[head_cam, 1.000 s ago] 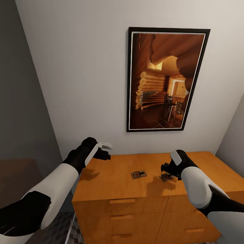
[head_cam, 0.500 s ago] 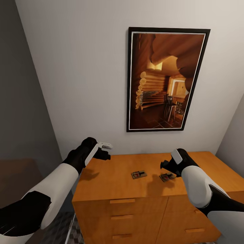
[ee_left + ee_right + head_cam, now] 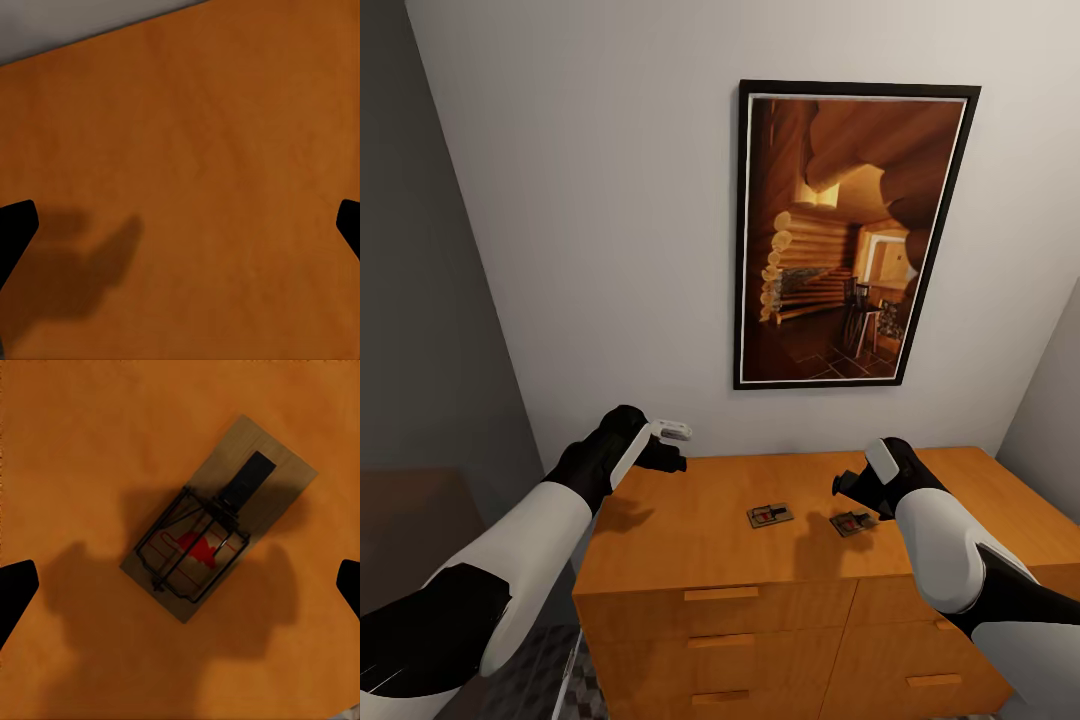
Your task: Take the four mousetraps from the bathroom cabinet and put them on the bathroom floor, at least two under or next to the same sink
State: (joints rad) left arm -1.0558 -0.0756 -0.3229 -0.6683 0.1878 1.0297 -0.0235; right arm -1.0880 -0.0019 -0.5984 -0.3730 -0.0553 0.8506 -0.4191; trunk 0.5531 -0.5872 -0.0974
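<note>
- Cabinet [image 3: 720, 545]: orange-brown, drawers w/ bar handles, against wall below framed picture [image 3: 850, 235].
- Left gripper [image 3: 672, 447]: over cabinet's left rear corner, jaws apart, nothing between.
- Right gripper [image 3: 852, 491]: above right mousetrap [image 3: 217, 517], jaws apart, not touching it.
- Left mousetrap [image 3: 769, 515]: flat mid-top, near the other.

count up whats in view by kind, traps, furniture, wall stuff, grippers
mousetraps: 2, one near the middle of the cabinet top, one under the right gripper
cabinet: 1
framed picture: 1
grippers: 2, left gripper and right gripper, both open
total: 6
</note>
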